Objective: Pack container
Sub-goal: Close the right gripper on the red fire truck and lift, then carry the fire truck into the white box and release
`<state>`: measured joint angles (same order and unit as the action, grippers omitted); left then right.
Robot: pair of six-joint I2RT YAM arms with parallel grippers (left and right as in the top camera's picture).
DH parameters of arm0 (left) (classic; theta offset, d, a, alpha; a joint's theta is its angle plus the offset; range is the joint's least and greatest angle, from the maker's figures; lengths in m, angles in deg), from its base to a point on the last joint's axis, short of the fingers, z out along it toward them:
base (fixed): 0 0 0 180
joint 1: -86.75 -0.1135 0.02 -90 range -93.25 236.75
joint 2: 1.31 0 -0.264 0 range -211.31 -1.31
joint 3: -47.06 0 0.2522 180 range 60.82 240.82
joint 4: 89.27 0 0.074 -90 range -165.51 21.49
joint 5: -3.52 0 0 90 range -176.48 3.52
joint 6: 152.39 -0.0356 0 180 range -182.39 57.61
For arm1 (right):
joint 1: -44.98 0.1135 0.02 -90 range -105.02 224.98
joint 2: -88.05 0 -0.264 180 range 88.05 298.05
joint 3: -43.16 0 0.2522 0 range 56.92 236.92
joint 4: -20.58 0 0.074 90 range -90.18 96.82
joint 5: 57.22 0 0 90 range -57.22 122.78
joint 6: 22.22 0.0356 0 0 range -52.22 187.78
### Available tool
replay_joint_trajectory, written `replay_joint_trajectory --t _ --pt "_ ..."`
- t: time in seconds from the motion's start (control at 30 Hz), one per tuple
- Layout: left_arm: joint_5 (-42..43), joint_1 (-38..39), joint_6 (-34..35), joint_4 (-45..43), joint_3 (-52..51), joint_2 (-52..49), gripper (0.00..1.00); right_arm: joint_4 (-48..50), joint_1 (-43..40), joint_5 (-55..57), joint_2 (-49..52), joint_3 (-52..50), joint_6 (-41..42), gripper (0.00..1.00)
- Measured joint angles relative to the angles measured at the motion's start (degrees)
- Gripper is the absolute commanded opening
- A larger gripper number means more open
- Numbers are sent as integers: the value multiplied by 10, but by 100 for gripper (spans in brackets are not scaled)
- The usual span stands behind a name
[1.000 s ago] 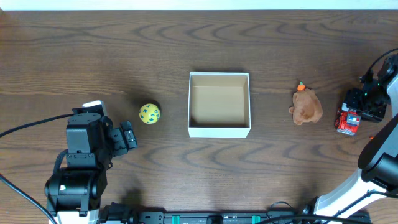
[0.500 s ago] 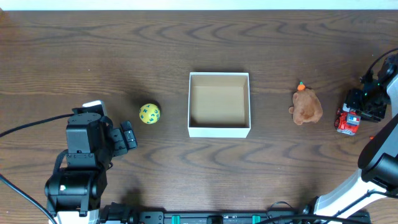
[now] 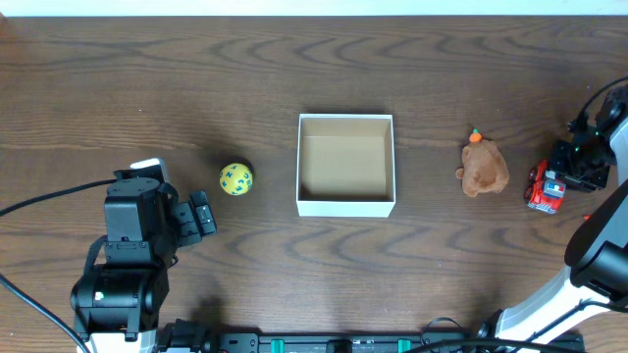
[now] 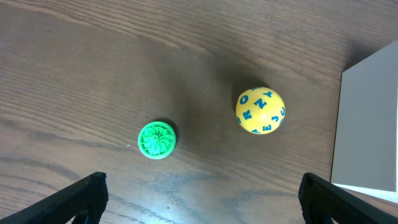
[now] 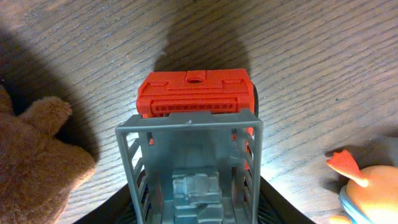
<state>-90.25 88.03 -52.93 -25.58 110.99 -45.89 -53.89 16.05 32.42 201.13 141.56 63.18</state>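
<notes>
Left gripper: my left gripper (image 3: 205,215) hangs over the table (image 3: 128,88) at the near left, jaws spread wide, nothing between them.
Green disc: in the left wrist view a small ribbed green disc (image 4: 157,139) lies flat just ahead of those jaws, apart from everything else.
Yellow ball: the yellow ball (image 3: 235,179), printed with blue letters, rests between my left gripper and the box, near it but not touching.
Container: the container (image 3: 345,205) sits at the middle of the table, upright, mouth open to the ceiling, nothing inside.
Container, handling: I judge it light and fairly stiff. The thin white walls would likely bow under a hard squeeze, and it should slide easily on the wood if nudged.
Container, where to hold: if I must move it, I would pinch one wall at the rim near its middle, one finger inside and one outside. Better to leave it and drop the toys in from above.
Brown plush: the brown plush (image 3: 483,169) lies right of the box, well apart from it, with a small orange piece (image 3: 475,136) touching its far end.
Red truck: the red truck (image 5: 194,93), with a grey ladder on its back, stands just beside the plush.
Right gripper: my right gripper (image 3: 564,175) straddles the truck's rear. I cannot tell whether the jaws press on it.
Far right: a pale orange toy (image 5: 367,183) peeks in beside the truck.
</notes>
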Motion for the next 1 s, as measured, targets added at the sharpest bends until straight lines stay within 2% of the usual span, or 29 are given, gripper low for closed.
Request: replay_joint_trajectory --t 0.23,0.67,0.83,1.0 --pt "0 0 0 0 0 0 98 -1 0 0 -1 0 9 26" --pt "0 0 0 0 0 0 98 -1 18 -1 -36 0 40 27" --pt "0 0 0 0 0 0 98 -2 92 -1 -139 2 42 26" --pt "0 0 0 0 0 0 98 19 221 -1 -268 16 64 26"
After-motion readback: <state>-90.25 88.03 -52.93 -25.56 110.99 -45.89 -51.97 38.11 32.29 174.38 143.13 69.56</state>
